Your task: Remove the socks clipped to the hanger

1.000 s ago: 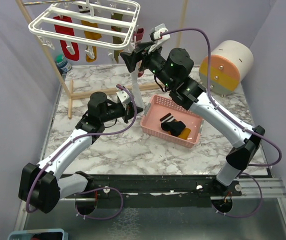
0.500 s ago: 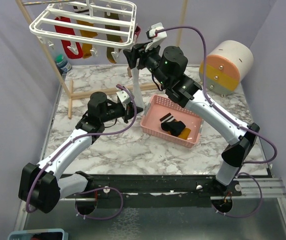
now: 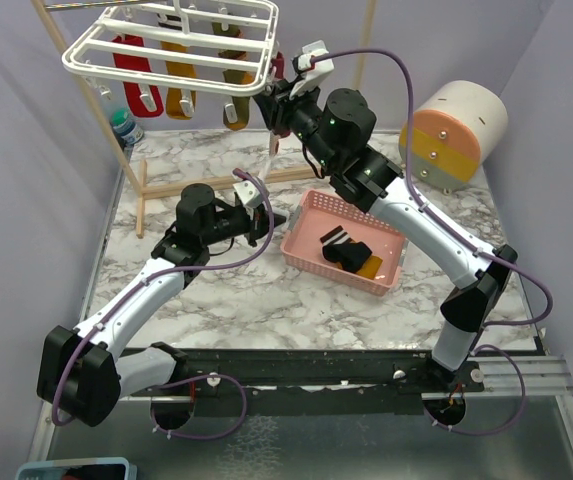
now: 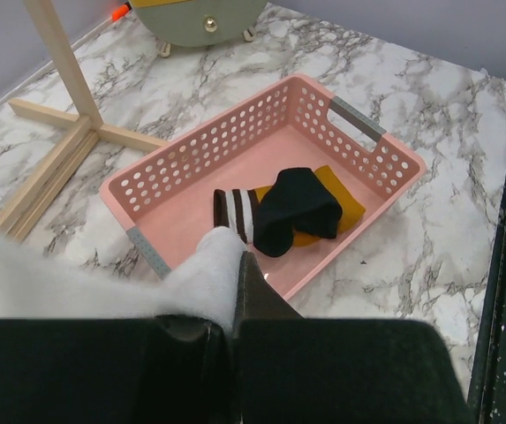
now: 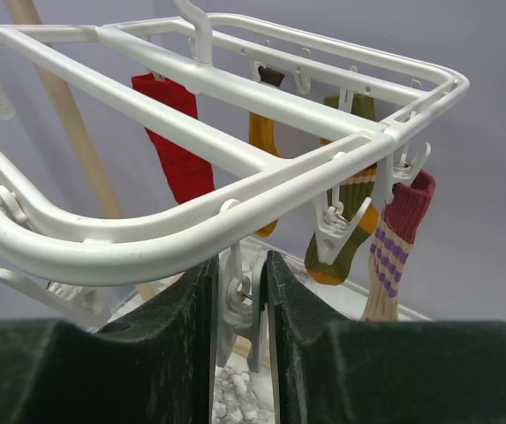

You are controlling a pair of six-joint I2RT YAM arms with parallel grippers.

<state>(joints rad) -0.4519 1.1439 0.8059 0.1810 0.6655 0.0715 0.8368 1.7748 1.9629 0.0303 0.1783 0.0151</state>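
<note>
The white hanger hangs at the back left with red, mustard and olive socks clipped under it. My right gripper is at its near right corner. In the right wrist view its jaws press both sides of a white clip; a green striped sock and a maroon striped sock hang just to the right. My left gripper is low beside the basket, shut on a white sock that trails off to the left.
A pink basket at table centre holds a black sock, a striped one and a mustard one. The wooden pole frame stands at the left. A yellow, orange and white cylinder lies at the back right, and a bottle at the back left.
My right gripper has closed on the clip at the hanger's corner. The white sock no longer stretches up from my left gripper to that clip.
</note>
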